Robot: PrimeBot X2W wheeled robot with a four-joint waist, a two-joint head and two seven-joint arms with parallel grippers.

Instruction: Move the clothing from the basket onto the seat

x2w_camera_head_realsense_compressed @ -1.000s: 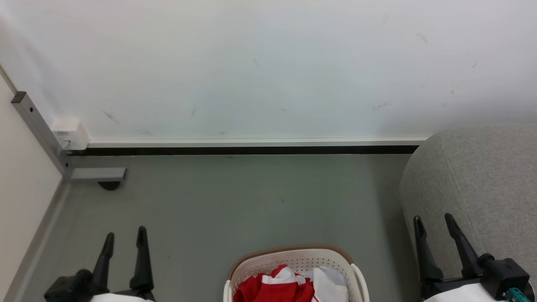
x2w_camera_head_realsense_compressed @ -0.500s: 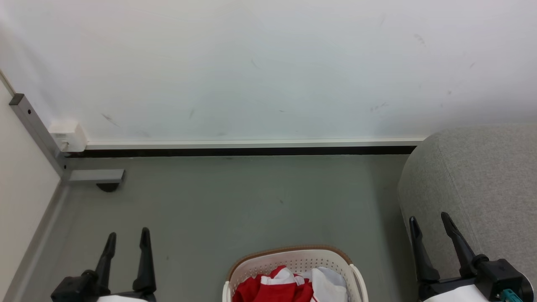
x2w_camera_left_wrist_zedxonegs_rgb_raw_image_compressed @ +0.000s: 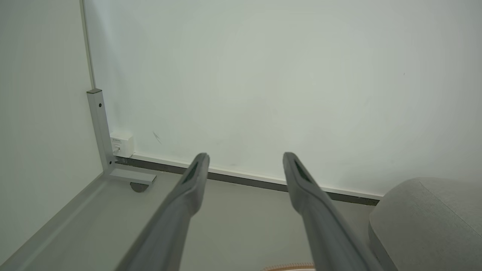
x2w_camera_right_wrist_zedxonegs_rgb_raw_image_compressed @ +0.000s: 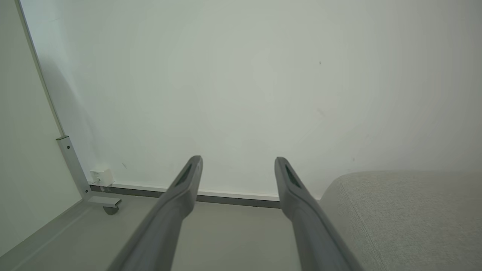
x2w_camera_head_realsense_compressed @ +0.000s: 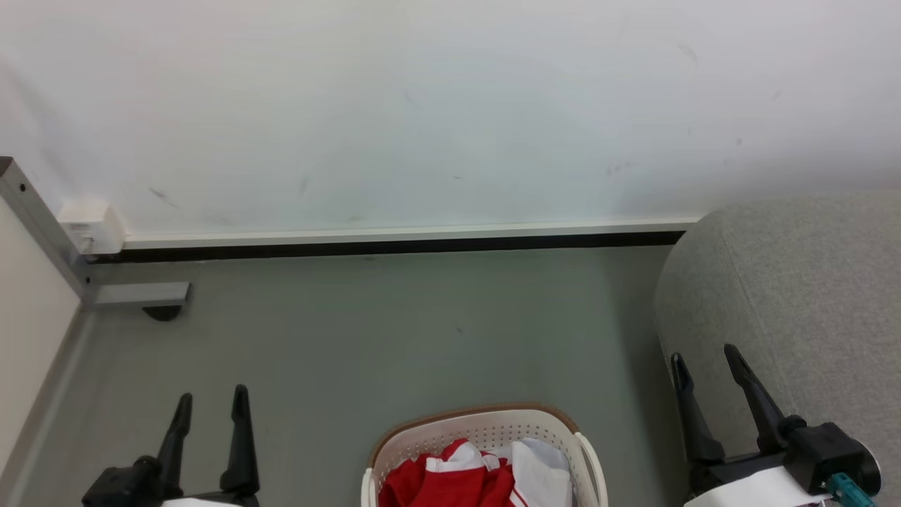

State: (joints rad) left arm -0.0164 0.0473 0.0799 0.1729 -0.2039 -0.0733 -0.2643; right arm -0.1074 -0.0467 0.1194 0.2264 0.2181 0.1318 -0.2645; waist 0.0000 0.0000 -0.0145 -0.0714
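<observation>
Red fabric with white trim and a white panel, the clothing (x2w_camera_head_realsense_compressed: 450,484) lies heaped inside the basket (x2w_camera_head_realsense_compressed: 486,428). The basket stands on the grey floor (x2w_camera_head_realsense_compressed: 394,331) at the near edge, between the two grippers. The seat (x2w_camera_head_realsense_compressed: 795,282) is to the right of the basket and apart from it, with its far end close to the white wall (x2w_camera_head_realsense_compressed: 450,105).

The left gripper (x2w_camera_head_realsense_compressed: 212,393) is at the near left over bare floor, its fingers spread wide with nothing between them. The right gripper (x2w_camera_head_realsense_compressed: 704,353) is at the near right, in front of the seat's rounded left edge. Its jaws are also wide apart and empty; whether it touches the seat I cannot tell.

In the far left corner a grey metal post (x2w_camera_head_realsense_compressed: 42,225) rises beside a small white box (x2w_camera_head_realsense_compressed: 88,225), just above the dark skirting (x2w_camera_head_realsense_compressed: 394,246).
</observation>
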